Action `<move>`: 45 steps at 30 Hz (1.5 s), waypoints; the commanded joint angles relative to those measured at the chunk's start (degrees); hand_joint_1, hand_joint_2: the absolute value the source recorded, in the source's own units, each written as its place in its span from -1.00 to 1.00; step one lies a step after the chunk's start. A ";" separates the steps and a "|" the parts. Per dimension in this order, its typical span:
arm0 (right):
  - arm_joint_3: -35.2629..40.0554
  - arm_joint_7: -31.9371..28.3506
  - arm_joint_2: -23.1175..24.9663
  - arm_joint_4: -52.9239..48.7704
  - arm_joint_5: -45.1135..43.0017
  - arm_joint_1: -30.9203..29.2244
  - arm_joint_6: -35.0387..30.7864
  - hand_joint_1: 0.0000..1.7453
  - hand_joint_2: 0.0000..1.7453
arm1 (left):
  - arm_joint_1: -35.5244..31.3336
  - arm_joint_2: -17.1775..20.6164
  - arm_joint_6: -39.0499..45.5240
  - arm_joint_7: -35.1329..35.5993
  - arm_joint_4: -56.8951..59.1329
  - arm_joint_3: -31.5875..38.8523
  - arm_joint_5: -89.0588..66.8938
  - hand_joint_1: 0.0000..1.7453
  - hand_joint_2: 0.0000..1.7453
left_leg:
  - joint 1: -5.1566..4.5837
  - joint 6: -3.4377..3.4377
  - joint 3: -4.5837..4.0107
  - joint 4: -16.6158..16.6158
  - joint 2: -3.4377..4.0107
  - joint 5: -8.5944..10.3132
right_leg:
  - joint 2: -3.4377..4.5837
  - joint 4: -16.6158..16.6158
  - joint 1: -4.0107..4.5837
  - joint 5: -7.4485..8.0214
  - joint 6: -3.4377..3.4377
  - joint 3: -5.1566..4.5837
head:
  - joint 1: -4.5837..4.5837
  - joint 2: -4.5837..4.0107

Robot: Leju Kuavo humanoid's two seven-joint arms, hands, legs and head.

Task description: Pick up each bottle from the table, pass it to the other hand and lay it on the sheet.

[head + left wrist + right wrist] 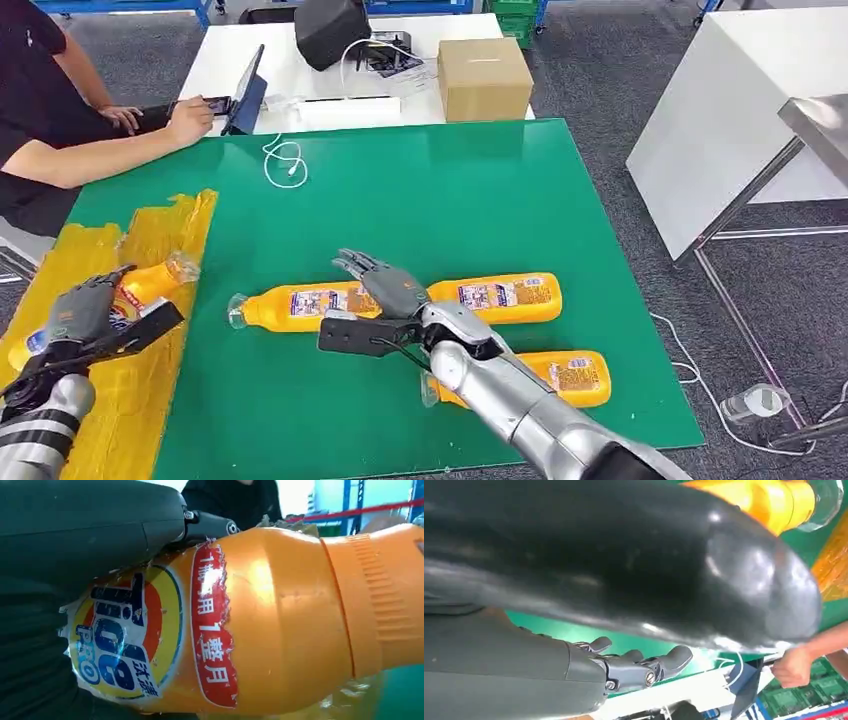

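Bottles are the story, and one orange bottle sits at the lower left of the head view, lying over the crinkled yellow sheet with its clear cap pointing toward the middle of the frame. The left hand is wrapped around its label end, fingers closed on the body; the left wrist view confirms it, dark fingers pressed over the torn blue, red and yellow label.

Over at centre frame, the right hand hovers above the green surface, fingers spread wide and holding nothing. It hangs over a long bottle lying on its side, clear cap to the left. A second lying bottle lies just right of the hand, and a third bottle rests lower down, partly hidden behind the silver forearm. In the right wrist view the dark fingers stand apart over the green.

Upper left, a person in black leans on a white table, one hand at a tablet. A cardboard box stands on that table, and a white cable curls on the green near its far edge.
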 commanded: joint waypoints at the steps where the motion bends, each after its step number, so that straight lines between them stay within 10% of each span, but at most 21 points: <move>1: 3.96 -1.27 1.71 8.79 -0.85 -6.02 1.36 -1.00 -1.00 | -1.04 4.45 -16.75 -11.48 7.36 -2.86 6.66 -1.00 -1.00 | 0.03 0.03 0.02 0.01 0.09 0.02 | 0.08 -0.01 0.05 0.05 -0.06 0.01 | -0.02 0.00; 10: 5.96 -2.69 3.96 12.04 -2.16 -8.81 2.56 -1.00 -1.00 | 17.47 8.24 -24.66 -21.77 -15.83 -10.27 26.60 -1.00 -1.00 | -0.04 0.04 0.31 -0.16 0.40 -0.01 | 0.38 -0.09 -0.03 0.09 -0.07 0.14 | -0.04 0.00; 18: 6.24 -2.65 4.82 13.12 -1.97 -9.06 2.50 -1.00 -1.00 | 20.97 8.87 -22.65 -21.77 -21.53 -13.36 30.96 -1.00 -1.00 | 0.05 0.05 0.16 -0.02 0.03 0.05 | -0.05 -0.05 0.05 0.08 -0.11 0.18 | -0.02 0.00; 27: 6.39 -1.59 6.65 16.90 -0.54 -10.03 1.71 -1.00 -1.00 | 16.92 0.45 -17.04 -21.77 -22.69 -11.58 33.86 -1.00 -1.00 | -0.01 0.02 0.13 -0.07 -0.40 0.22 | -0.52 -0.07 -0.04 0.04 -0.07 0.24 | -0.02 0.00; 45: 6.38 -0.63 7.21 19.90 1.09 -10.31 1.04 -1.00 -1.00 | 14.71 -3.41 -18.89 -21.77 -23.70 -8.14 40.42 -1.00 -1.00 | 0.02 0.01 -0.04 0.03 -0.38 0.17 | -0.49 -0.01 0.01 0.01 -0.05 0.07 | 0.00 0.00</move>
